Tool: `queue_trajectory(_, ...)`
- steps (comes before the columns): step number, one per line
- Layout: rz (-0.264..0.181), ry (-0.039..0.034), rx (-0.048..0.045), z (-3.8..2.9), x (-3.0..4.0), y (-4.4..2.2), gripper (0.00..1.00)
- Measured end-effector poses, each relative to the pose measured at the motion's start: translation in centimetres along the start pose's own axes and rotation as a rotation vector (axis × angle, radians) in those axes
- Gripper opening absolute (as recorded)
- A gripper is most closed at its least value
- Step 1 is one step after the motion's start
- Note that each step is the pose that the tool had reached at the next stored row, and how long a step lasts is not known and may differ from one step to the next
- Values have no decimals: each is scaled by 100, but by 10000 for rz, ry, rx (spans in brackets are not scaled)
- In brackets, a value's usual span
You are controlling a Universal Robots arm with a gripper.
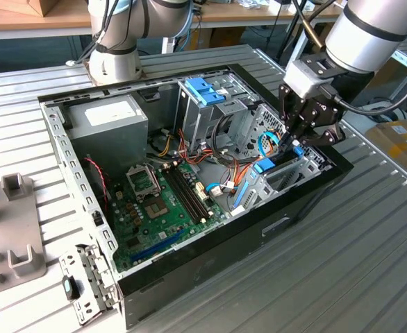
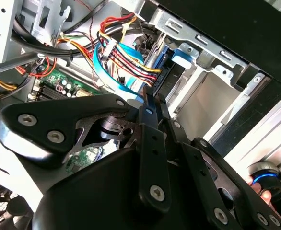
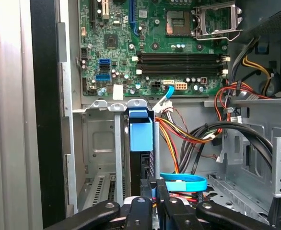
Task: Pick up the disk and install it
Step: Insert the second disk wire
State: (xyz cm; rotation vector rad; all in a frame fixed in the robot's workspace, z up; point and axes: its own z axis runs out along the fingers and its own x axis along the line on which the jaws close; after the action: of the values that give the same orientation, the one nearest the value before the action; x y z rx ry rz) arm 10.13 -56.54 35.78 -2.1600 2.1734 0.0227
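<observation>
- The counter (image 1: 370,277), a ribbed metal surface, fills most of the exterior view, and the open computer case (image 1: 189,263) lies on it across the middle of the frame.
- The motherboard (image 1: 158,208) sits lower centre in the case, with the grey power-supply box (image 1: 106,128) at upper left and the drive cage with its blue handle (image 1: 203,90) at upper centre.
- The end effector (image 1: 295,142) reaches into the drive bay at the case's right end in the exterior view, its fingers drawn close together on the top edge of the disk (image 3: 141,143).
- The disk stands on edge in the bay slot (image 3: 104,158), its blue carrier frame showing at centre in the first wrist view, apparently partly seated.
- Risk: the bundle of coloured cables (image 3: 188,134) and the flat blue data cable (image 3: 183,183) lie just beside the disk; they could snag it or get pinched if it goes down crooked.
- Risk: a slight tilt against the slot's metal rails could jam the carrier.
- Hidden: the disk's lower part and label are out of sight in the slot, and the fingertips are cut off at the first wrist view's bottom edge.
</observation>
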Motion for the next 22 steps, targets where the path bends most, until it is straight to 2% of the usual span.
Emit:
queue_trajectory(5,0,-3,16,3,-1,5,16)
queue_trajectory(22,0,-12,16,119,9,14,16)
